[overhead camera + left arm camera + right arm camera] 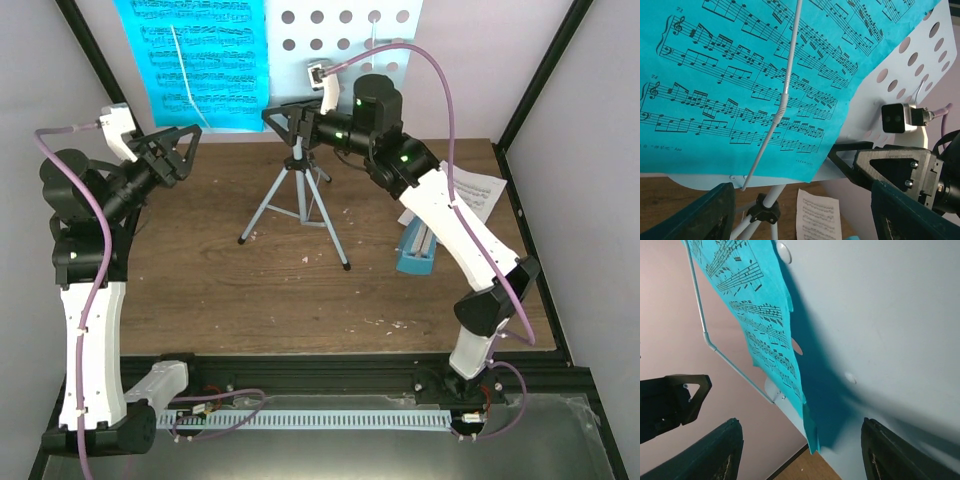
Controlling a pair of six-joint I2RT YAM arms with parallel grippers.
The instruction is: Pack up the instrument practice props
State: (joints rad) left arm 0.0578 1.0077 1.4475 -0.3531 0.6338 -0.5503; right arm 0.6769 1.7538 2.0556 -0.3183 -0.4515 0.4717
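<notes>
The pale blue perforated music stand [345, 35] stands on its tripod [295, 200] at the back middle. A cyan music sheet [195, 60] lies on its desk under a thin wire holder [784, 97]. My left gripper [190, 152] is open and empty, just below the sheet's lower edge [740, 85]. My right gripper [280, 125] is open and empty, close in front of the desk's lower part [880, 315] near the cyan sheet's corner [765, 330]. A white music sheet [478, 195] lies on the table at the right. The teal metronome [418, 250] sits beside it, partly hidden by my right arm.
The wooden table [220, 290] is enclosed by pale walls and black frame posts [535, 80]. The tripod legs spread over the middle back of the table. The white sheet also shows in the left wrist view [820, 217], right of the tripod hub [762, 210].
</notes>
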